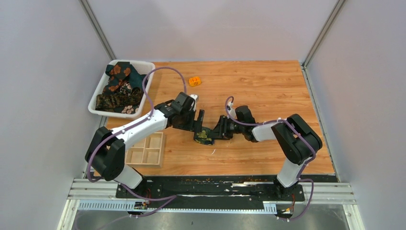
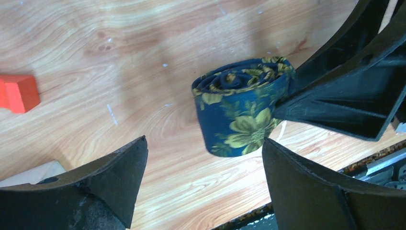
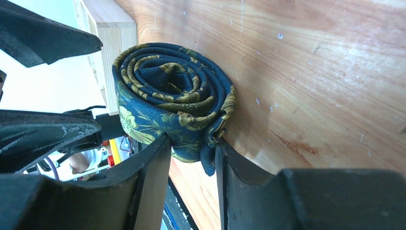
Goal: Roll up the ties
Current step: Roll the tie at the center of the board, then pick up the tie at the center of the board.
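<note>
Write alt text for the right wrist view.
A navy tie with yellow-green flowers, rolled into a coil, fills the centre, its spiral end showing. The right tool pinches the roll's outer layer between its two black fingers, with the wooden table behind.

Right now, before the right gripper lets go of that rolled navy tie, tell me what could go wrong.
The right gripper pinches only the outer layers of the rolled navy tie; lifted that way, the coil may unwind.
The left gripper stands open, not gripping the roll, so nothing steadies its other side.
Both grippers crowd the roll; their fingers could collide.
</note>
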